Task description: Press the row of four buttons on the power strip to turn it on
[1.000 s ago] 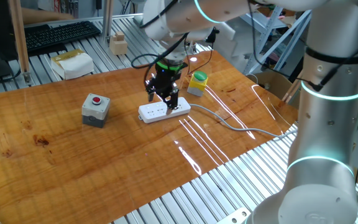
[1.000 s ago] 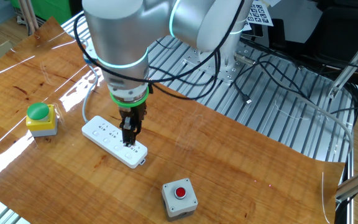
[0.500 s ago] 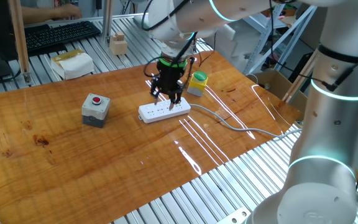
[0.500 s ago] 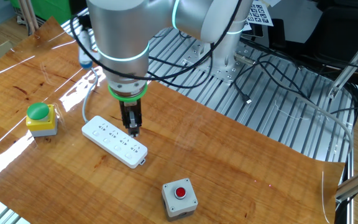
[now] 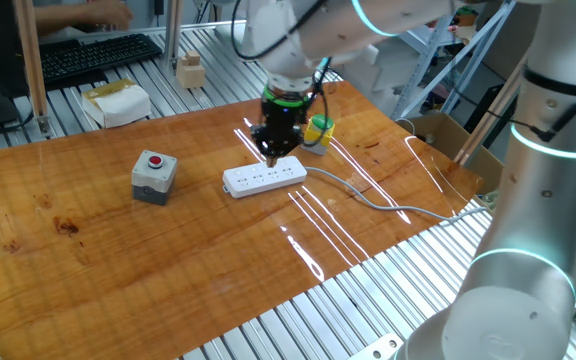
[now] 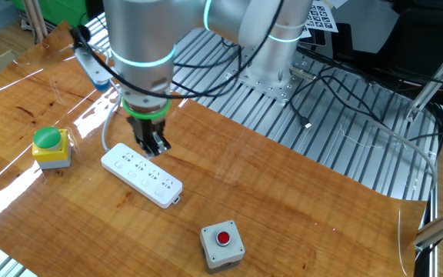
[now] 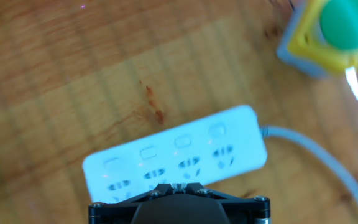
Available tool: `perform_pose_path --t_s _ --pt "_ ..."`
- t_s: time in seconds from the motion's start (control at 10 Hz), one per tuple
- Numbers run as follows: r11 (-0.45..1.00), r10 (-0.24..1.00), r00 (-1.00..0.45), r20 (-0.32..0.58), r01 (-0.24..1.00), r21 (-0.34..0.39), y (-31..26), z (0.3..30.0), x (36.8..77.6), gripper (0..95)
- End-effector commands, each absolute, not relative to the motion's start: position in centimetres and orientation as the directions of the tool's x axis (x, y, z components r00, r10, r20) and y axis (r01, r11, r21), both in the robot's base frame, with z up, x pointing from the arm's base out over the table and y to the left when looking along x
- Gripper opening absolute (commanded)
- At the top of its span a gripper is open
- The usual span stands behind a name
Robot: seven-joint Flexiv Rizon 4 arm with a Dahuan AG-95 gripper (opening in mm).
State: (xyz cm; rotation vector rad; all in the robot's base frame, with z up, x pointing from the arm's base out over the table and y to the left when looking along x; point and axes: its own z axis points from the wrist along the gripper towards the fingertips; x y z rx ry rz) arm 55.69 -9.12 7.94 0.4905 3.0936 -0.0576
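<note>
Closed tight with nothing between the fingers, my gripper [image 5: 272, 157] hangs just above the power strip [image 5: 264, 178], apart from it. That white bar lies flat on the glossy wooden table [image 5: 168, 250], near the middle, with its grey cable [image 5: 388, 208] trailing off toward the table's edge. From my hand view the four buttons [image 7: 165, 147] show as a faint row of pale rectangles along the strip's top face, above the socket holes; I cannot tell whether any is pressed. Just beyond the cable end sits a yellow box with a green button [image 5: 318, 133], and well apart on the other side a grey box with a red button [image 5: 154, 175]. Around the wood runs a ribbed metal bench [image 5: 348, 310]; at the back lie a black keyboard [image 5: 93, 55], a white carton [image 5: 116, 103] and a small wooden block [image 5: 189, 71]. A sheet of black-and-white square markers [image 6: 323, 14] is clipped by the frame's top edge; no writing is legible anywhere. My hand view is blurred, and my own housing hides the strip's near edge.
</note>
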Motion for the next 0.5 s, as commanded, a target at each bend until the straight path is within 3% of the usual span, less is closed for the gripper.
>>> perform_pose_path --t_s 0.1,0.5 --pt "0.996 0.087 -0.996 -0.037 0.088 -0.033 -11.55 7.43 56.57 0.0" --pt "0.998 0.061 -0.997 -0.04 0.062 -0.034 -12.16 6.98 56.61 0.0"
